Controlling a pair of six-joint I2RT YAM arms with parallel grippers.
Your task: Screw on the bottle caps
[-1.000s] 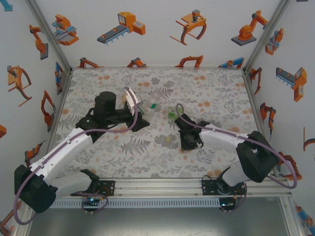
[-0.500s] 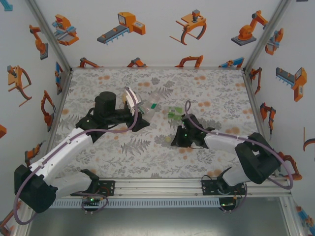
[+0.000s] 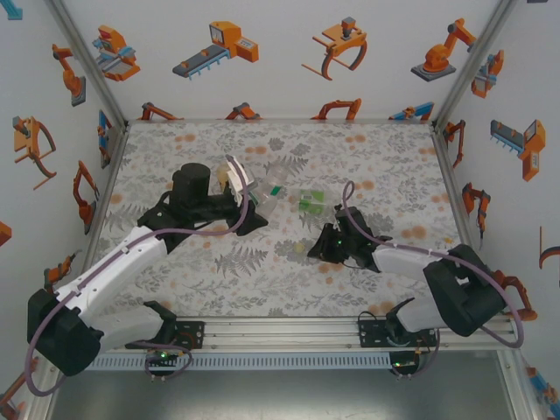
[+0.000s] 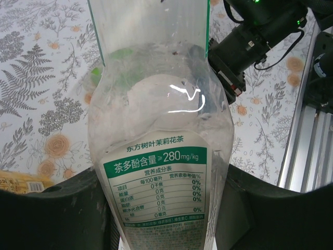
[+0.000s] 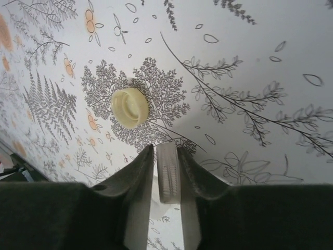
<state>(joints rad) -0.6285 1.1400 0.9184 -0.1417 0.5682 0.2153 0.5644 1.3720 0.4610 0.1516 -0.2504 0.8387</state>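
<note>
My left gripper [image 4: 166, 213] [image 3: 248, 203] is shut on a clear bottle [image 4: 156, 114] with a green and white label, gripped at its lower body. The bottle [image 3: 265, 189] points right, toward the table's middle. My right gripper [image 5: 167, 152] [image 3: 318, 248] is opening around a white ribbed bottle cap [image 5: 168, 177], edge-on between its jaws just above the table. A pale yellow-green bottle cap [image 5: 129, 107] [image 3: 299, 248] lies open side up on the floral table cover, a short way beyond the right fingertips.
A second clear bottle [image 3: 311, 199] with a green label lies on the table between the arms, further back. A yellow-labelled item [image 4: 21, 183] lies left of the held bottle. The right arm [image 4: 255, 31] is well clear of the held bottle.
My right arm has turned its wrist and now sits low by the yellow-green cap. The left arm has barely shifted, bottle still in its grip.
</note>
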